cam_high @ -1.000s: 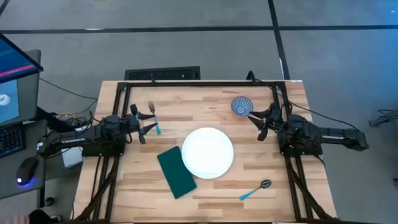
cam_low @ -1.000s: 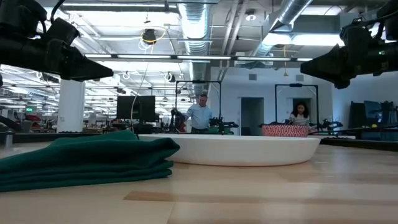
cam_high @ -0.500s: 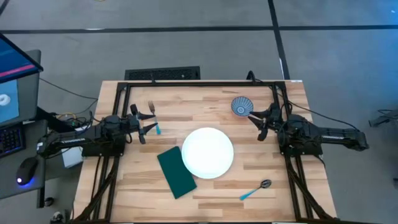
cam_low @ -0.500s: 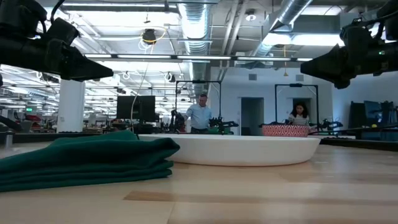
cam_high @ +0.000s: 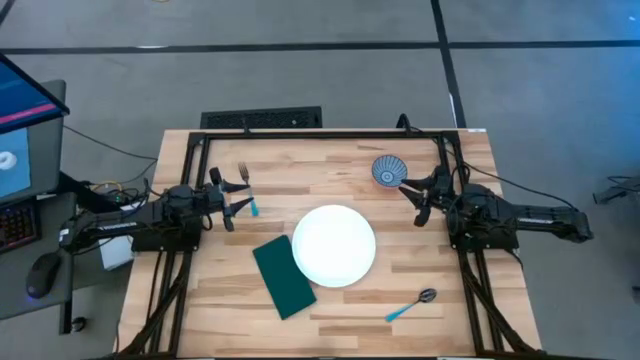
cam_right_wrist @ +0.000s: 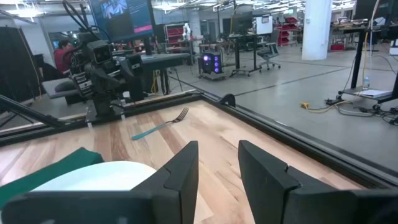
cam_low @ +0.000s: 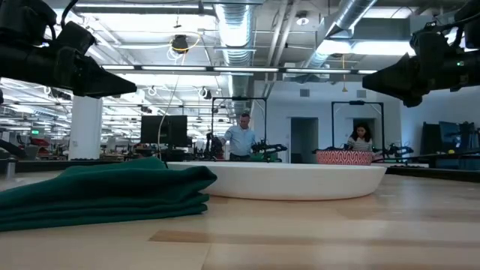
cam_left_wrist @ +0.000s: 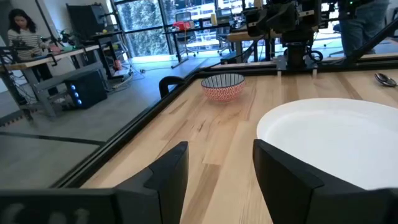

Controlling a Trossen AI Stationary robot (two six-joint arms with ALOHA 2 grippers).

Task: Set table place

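A large white plate (cam_high: 334, 245) lies at the table's middle; it also shows in the low view (cam_low: 285, 180). A folded dark green napkin (cam_high: 283, 276) lies on the table just left of it. A blue-handled fork (cam_high: 246, 189) lies at the far left, a small patterned bowl (cam_high: 388, 170) at the far right, a blue-handled spoon (cam_high: 411, 304) near the front right. My left gripper (cam_high: 237, 207) hovers open beside the fork. My right gripper (cam_high: 411, 200) hovers open near the bowl. Both are empty.
A black metal frame (cam_high: 300, 133) runs along the table's far edge and sides. Bare wood (cam_high: 230, 310) lies at the near left. People stand in the room beyond the table (cam_low: 241, 139).
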